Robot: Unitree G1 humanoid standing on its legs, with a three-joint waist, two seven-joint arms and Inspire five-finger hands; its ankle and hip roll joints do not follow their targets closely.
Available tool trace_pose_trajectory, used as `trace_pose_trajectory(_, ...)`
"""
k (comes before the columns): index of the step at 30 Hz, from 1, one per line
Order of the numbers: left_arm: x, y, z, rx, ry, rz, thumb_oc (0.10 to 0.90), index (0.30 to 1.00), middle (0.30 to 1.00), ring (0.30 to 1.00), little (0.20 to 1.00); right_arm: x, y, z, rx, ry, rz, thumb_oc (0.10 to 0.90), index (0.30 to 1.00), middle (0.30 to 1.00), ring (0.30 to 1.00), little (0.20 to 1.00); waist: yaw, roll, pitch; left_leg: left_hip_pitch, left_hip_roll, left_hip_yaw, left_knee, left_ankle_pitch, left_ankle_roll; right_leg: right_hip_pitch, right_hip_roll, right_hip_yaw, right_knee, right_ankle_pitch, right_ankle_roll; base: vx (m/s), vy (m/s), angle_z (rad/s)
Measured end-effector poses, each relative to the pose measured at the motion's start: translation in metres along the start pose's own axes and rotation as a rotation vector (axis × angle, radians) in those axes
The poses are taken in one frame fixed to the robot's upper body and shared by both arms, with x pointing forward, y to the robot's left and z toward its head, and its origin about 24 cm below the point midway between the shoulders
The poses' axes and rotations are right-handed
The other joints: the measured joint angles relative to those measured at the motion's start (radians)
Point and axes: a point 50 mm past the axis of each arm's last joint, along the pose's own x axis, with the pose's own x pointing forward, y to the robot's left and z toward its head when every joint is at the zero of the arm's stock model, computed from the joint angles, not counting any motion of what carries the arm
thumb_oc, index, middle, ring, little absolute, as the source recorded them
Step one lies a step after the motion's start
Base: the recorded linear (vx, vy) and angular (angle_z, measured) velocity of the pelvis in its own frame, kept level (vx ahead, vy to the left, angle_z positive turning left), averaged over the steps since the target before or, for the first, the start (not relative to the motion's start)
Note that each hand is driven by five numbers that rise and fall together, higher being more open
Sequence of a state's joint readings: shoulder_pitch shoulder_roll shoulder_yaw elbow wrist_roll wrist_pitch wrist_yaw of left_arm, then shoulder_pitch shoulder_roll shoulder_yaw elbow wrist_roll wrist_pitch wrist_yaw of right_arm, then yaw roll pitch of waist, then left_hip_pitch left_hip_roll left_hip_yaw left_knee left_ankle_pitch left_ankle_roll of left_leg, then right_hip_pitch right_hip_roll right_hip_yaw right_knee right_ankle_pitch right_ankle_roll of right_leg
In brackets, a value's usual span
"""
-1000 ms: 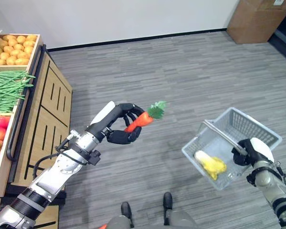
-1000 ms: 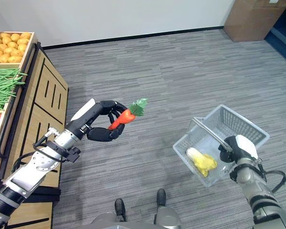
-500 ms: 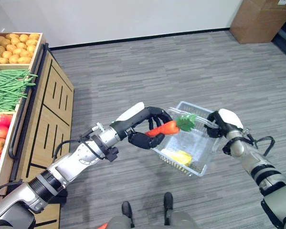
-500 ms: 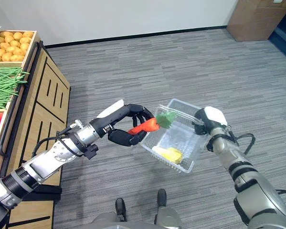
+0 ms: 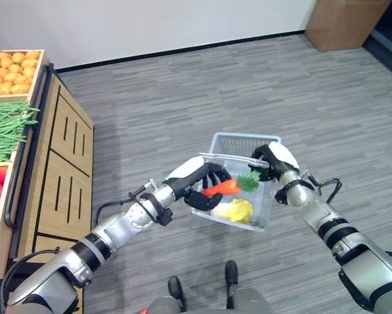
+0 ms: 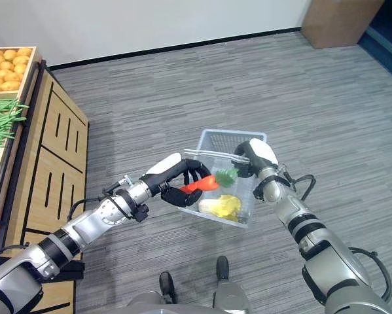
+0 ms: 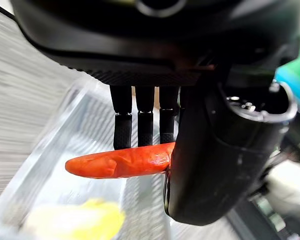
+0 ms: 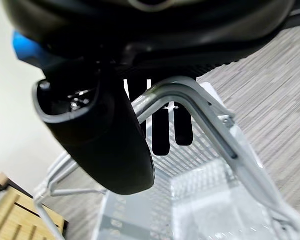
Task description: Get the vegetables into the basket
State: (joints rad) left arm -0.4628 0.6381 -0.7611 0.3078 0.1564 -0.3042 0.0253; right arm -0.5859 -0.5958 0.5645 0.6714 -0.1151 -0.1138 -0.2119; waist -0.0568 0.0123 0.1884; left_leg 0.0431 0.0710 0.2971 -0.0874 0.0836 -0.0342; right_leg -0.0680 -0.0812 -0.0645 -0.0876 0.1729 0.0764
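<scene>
Glossy carrot [image 7: 122, 163], translucent plastic basket [image 5: 264, 206], wooden stand [image 5: 58, 170].

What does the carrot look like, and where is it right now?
The carrot is bright orange, smooth and shiny like a plastic toy, with a green leafy top. It lies almost level, leafy end toward the right robot hand. The left robot hand pinches it between fingers and thumb, over the open grey basket, just above a yellow vegetable inside.

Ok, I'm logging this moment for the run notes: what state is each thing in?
carrot: pinched in the left hand, over the open basket
basket: held up off the floor by its handle
right hand: curled round the basket's handle
yellow vegetable: lying inside the basket
</scene>
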Motion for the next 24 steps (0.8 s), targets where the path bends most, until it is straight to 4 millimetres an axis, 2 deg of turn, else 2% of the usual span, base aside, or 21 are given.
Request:
trace_pose_trajectory(7,0.006,-0.017,-0.015,0.069,0.087,-0.003,0.4,0.3,0.3,0.3,0.3,0.002,0.002,0.022,0.06,-0.092,0.03,0.4,0.3,0.3,0.3,0.3,-0.005,0.0,0.0,0.009,0.003,0.011,0.0,0.0,0.0,0.003,0.003,0.011,0.0,0.002,-0.001,0.0,-0.007,-0.04)
trace_pose_trajectory(16,0.005,-0.015,-0.019,0.141,0.105,0.025,0.4,0.3,0.3,0.3,0.3,-0.002,0.012,0.035,0.126,-0.14,0.124,0.4,0.3,0.3,0.3,0.3,-0.014,-0.001,0.0,0.011,0.01,0.017,0.0,0.0,0.0,0.002,0.011,0.016,0.0,0.005,-0.003,0.0,-0.001,-0.01)
trace_pose_trajectory(24,0.0,-0.016,-0.034,0.246,0.177,0.021,0.4,0.3,0.3,0.3,0.3,-0.017,0.026,0.057,0.248,-0.243,0.245,0.4,0.3,0.3,0.3,0.3,-0.017,-0.004,0.0,0.013,0.015,0.017,0.0,0.001,-0.002,0.003,0.017,0.016,0.0,0.005,-0.003,0.0,0.0,0.0)
